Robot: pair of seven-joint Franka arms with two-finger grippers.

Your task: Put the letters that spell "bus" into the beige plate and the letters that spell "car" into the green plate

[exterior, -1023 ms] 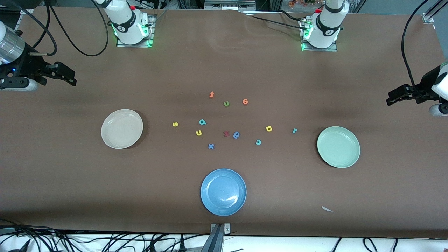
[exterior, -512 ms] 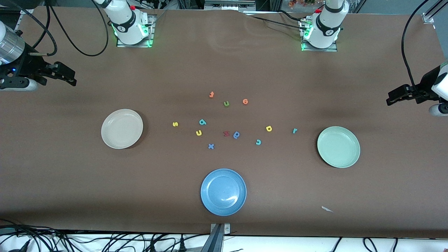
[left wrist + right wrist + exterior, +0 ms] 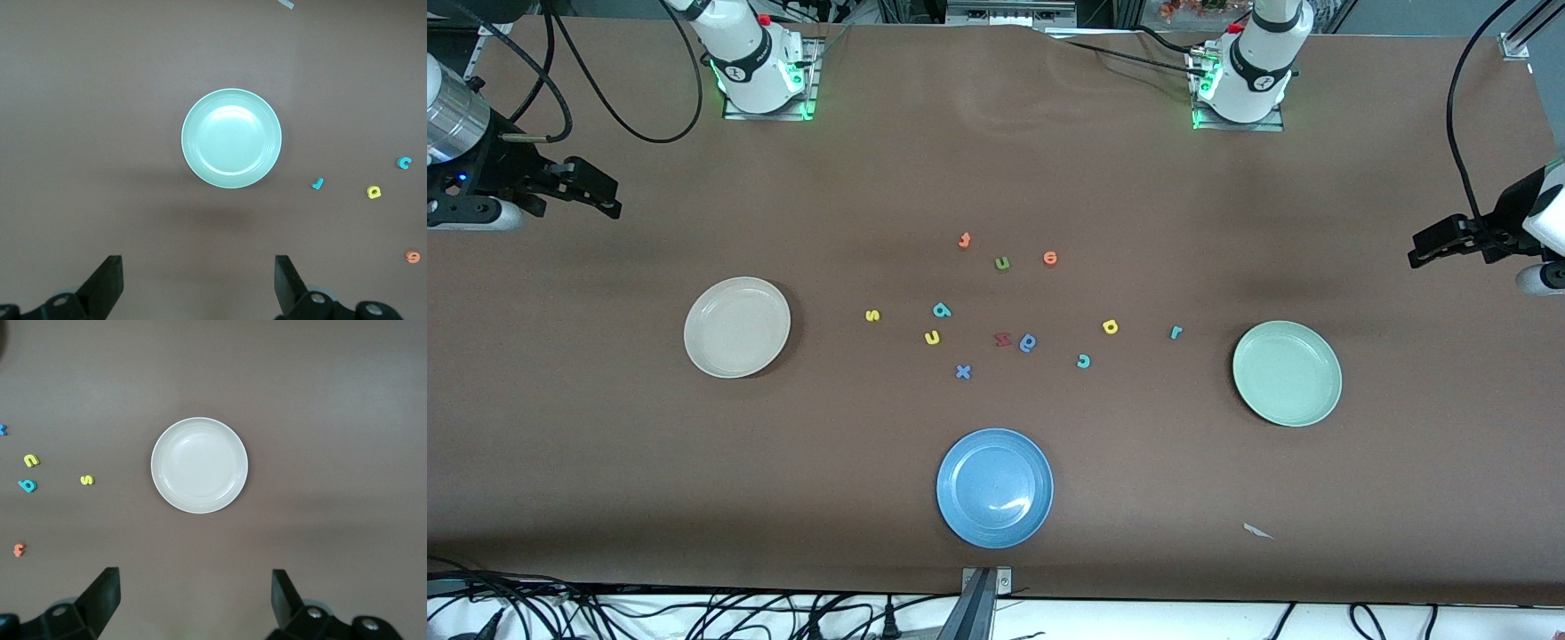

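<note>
The beige plate (image 3: pixel 736 326) (image 3: pixel 199 465) lies empty toward the right arm's end, the green plate (image 3: pixel 1287 372) (image 3: pixel 231 139) empty toward the left arm's end. Between them lie the yellow "s" (image 3: pixel 872 315), teal "b" (image 3: pixel 942 310) and yellow "u" (image 3: pixel 932 337), then the teal "c" (image 3: pixel 1083 360), yellow "a" (image 3: pixel 1110 326) and teal "r" (image 3: pixel 1176 332). My right gripper (image 3: pixel 609 200) (image 3: pixel 195 575) hangs open and empty over bare table at its end. My left gripper (image 3: pixel 1423 252) (image 3: pixel 198 261) does the same at the other end.
A blue plate (image 3: pixel 994 487) sits nearest the front camera. Among the letters lie an orange "t" (image 3: pixel 964 239), green "u" (image 3: pixel 1002 262), orange "e" (image 3: pixel 1049 258), a red letter (image 3: pixel 1002 339), a blue rounded letter (image 3: pixel 1028 342) and a blue "x" (image 3: pixel 962 372).
</note>
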